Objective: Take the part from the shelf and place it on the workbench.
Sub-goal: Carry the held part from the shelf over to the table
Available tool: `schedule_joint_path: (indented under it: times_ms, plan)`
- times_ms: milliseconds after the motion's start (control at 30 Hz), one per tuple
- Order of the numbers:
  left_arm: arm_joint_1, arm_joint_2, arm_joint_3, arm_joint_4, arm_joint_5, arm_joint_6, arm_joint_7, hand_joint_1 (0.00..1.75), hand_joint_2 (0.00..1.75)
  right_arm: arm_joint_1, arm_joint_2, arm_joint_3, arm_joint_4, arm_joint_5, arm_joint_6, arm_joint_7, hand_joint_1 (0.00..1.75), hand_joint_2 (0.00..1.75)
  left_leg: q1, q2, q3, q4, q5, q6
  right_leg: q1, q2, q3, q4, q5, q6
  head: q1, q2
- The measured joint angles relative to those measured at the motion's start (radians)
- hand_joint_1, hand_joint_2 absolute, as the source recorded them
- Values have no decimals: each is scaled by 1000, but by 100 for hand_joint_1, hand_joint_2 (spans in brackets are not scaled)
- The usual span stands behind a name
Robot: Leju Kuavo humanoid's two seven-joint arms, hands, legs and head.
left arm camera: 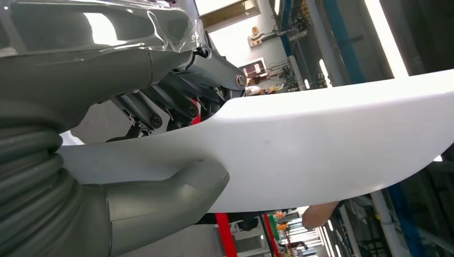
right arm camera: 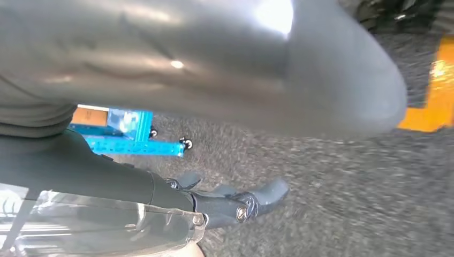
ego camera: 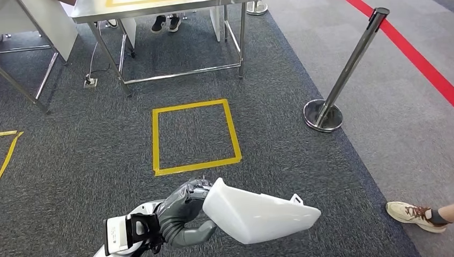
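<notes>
A long white moulded part (ego camera: 259, 214) juts out to the right, well above the dark carpet, held at one end by my left hand (ego camera: 182, 211). In the left wrist view the grey thumb (left arm camera: 160, 201) presses under the white part (left arm camera: 332, 144) and the dark fingers (left arm camera: 176, 104) lie over its upper edge. The metal workbench (ego camera: 155, 9) stands ahead at the top of the head view. My right hand (right arm camera: 187, 69) hangs over the carpet with its thumb and fingers (right arm camera: 241, 203) apart and nothing in it.
A yellow tape square (ego camera: 195, 136) marks the carpet in front of the workbench. A chrome stanchion (ego camera: 342, 80) stands to the right, beside a red floor line (ego camera: 412, 53). A person's shoe (ego camera: 412, 214) is at the right edge, and two feet (ego camera: 166, 22) are under the bench.
</notes>
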Motion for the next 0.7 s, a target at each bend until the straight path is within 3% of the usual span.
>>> schedule_joint_path:
  times_ms: [33,100,133,200,233,267,300,333,400,433,467,533,600,633,700]
  plan:
    - [-2,-1,-1,-1,0,0,0,175,175,-3,1,0,0,0,0,0,0,0,3,-2,20,-9,-8,5,-1,0,-13,41,19,5,1,0]
    - [-5,-3,-2,-3,0,0,1,175,175,-8,1,0,0,0,0,-2,0,0,8,-5,57,-21,-29,11,-1,4,-91,166,40,9,6,0]
    - [-6,-3,-3,-3,0,1,1,175,175,-8,0,0,0,0,-1,-2,0,0,9,-6,72,-22,-42,13,-1,6,-141,227,28,10,8,0]
    - [-6,-4,-5,-3,0,1,1,175,175,-2,-2,0,0,0,-1,-4,0,0,9,-13,105,-22,-72,14,1,8,-226,285,-41,14,11,0]
    - [-6,-4,-5,-3,0,1,1,175,175,1,-2,0,0,0,-1,-4,0,0,9,-16,126,-22,-88,14,1,8,-253,277,-70,17,12,0]
    - [-6,-4,-6,-3,0,1,1,175,175,4,-3,0,0,0,-1,-4,0,0,10,-19,148,-22,-106,12,1,8,-268,246,-80,19,12,0]
    - [-6,-4,-6,-3,0,1,1,175,175,6,-3,0,0,0,-1,-4,0,0,11,-21,172,-22,-124,9,1,8,-275,195,-58,21,13,0]
    - [-6,-4,-6,-2,0,1,2,175,175,8,-3,0,1,0,-1,-4,0,0,11,-23,192,-22,-144,5,1,7,-275,140,9,20,14,0]
    - [-7,-4,-7,2,1,2,3,175,175,8,-3,-1,1,0,0,-5,0,0,8,-26,222,-24,-178,-8,4,7,-270,69,132,6,15,-1]
    - [-8,-5,-7,3,2,2,4,175,175,7,-2,-1,2,0,0,-5,0,0,8,-27,234,-27,-188,-14,7,7,-265,59,165,-4,15,-1]
    - [-11,-6,-7,3,3,2,4,175,175,4,-2,-2,2,1,0,-5,0,0,8,-27,238,-23,-187,-21,10,9,-260,57,157,-15,14,-1]
    - [-19,-9,-8,0,5,3,5,175,175,0,-2,-2,2,1,0,-5,0,0,9,-22,211,34,-157,-30,6,12,-240,49,141,-30,12,0]
    - [-22,-9,-8,0,6,3,5,175,175,0,-2,-2,2,1,0,-5,0,0,10,-14,126,157,-132,-40,1,13,-209,36,125,-40,9,0]
    - [-22,-8,-8,1,7,3,5,175,175,0,-2,-2,2,1,0,-5,0,0,12,-11,77,216,-145,-45,1,13,-193,29,116,-42,7,0]
    - [-21,-6,-9,3,7,3,5,175,175,1,-2,-3,2,1,0,-5,0,0,15,-10,-6,277,-212,-51,0,14,-161,20,97,-43,6,0]
